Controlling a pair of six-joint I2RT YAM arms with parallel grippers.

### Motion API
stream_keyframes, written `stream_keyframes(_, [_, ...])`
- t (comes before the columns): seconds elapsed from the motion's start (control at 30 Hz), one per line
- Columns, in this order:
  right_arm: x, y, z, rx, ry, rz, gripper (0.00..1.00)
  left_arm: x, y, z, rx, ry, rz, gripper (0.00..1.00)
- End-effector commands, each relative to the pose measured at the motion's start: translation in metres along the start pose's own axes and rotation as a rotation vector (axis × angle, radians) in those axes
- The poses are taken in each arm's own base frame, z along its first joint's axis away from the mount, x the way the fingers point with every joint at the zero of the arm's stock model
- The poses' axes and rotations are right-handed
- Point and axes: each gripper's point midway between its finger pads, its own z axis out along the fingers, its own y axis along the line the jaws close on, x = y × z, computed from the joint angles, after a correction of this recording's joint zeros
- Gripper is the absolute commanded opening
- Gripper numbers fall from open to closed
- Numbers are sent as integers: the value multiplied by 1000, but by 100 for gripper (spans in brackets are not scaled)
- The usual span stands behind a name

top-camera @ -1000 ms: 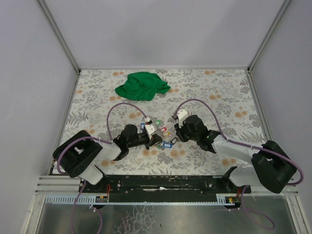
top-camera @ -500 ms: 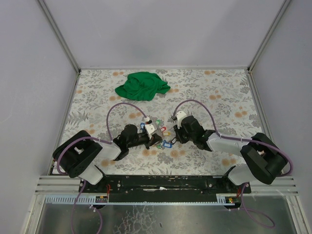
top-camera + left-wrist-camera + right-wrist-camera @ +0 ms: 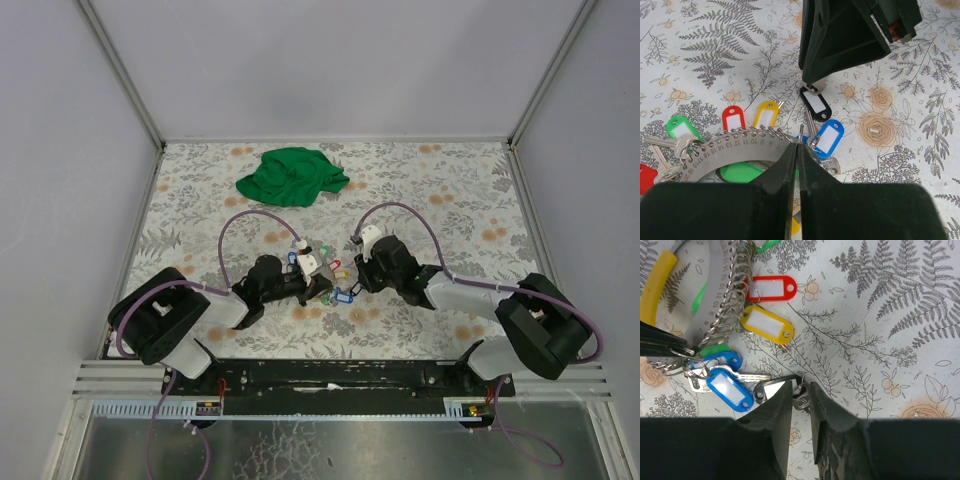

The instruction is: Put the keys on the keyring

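now right hand [image 3: 799, 385] on black key [image 3: 816, 103]

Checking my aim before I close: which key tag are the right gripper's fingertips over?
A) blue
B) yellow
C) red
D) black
D: in the right wrist view the right gripper straddles the metal end of the black tag; the left wrist view shows it right above that same tag.

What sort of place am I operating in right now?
Probably a lab robot test cell, not a home: plain grey panel walls on bare aluminium posts enclose a floral-print tablecloth, with a black metal mounting rail along the near edge.
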Motion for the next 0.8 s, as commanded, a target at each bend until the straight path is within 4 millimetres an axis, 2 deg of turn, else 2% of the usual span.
stream_keyframes(0.0, [-32, 4, -6, -20, -96, 7, 27, -22, 6, 3, -15, -58, 20, 0])
stream_keyframes(0.5, [-17, 4, 10, -23, -31, 13, 21, -22, 5, 4, -8, -58, 20, 0])
stream_keyframes(0.7, [-10, 0, 12, -3, -3, 6, 16, -22, 5, 4, -4, -58, 19, 0])
stream_keyframes(0.77, [-7, 0, 12, -5, 5, -2, 12, -23, 4, 4, 1, -60, 21, 0])
